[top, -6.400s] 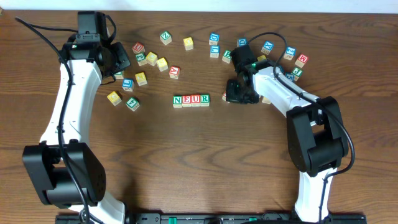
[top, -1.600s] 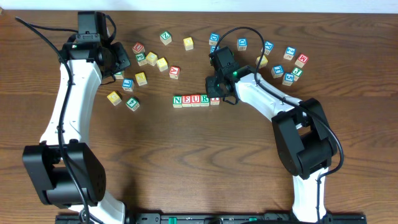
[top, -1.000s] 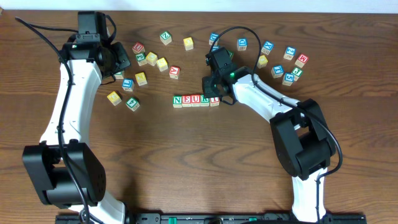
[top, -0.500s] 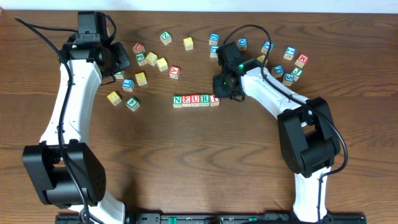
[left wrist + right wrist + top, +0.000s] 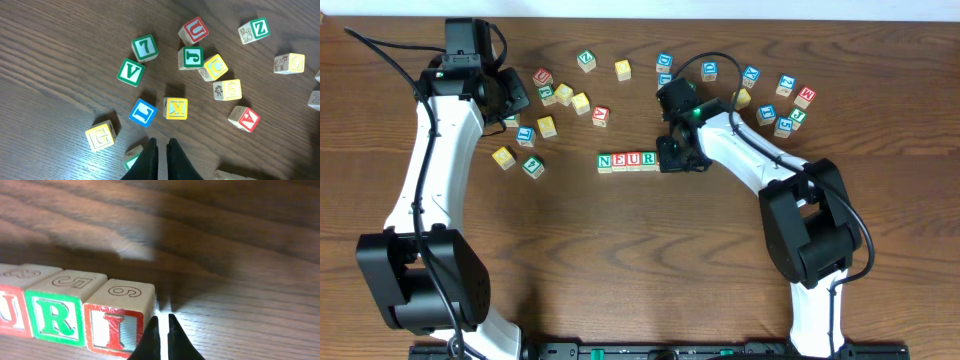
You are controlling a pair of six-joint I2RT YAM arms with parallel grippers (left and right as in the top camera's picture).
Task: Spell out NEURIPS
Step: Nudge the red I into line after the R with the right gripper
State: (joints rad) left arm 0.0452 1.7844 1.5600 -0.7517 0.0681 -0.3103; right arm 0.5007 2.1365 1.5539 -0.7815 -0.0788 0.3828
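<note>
– Wooden letter cubes [image 5: 628, 161] read NEUR mid-table, a red-framed I cube [image 5: 117, 322] touching the R's right side. Why's the right gripper [image 5: 161, 330] pinched shut, empty?
– Likely nudging the I's right edge square. Left gripper [image 5: 161, 155], clenched empty too, hangs over far-left scattered cubes [image 5: 176, 108].

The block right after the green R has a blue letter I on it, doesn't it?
Not quite. The letter I on that block is red, not blue. The rest is right: it sits right after the green R block, touching it. The right wrist view shows this up close.
</note>
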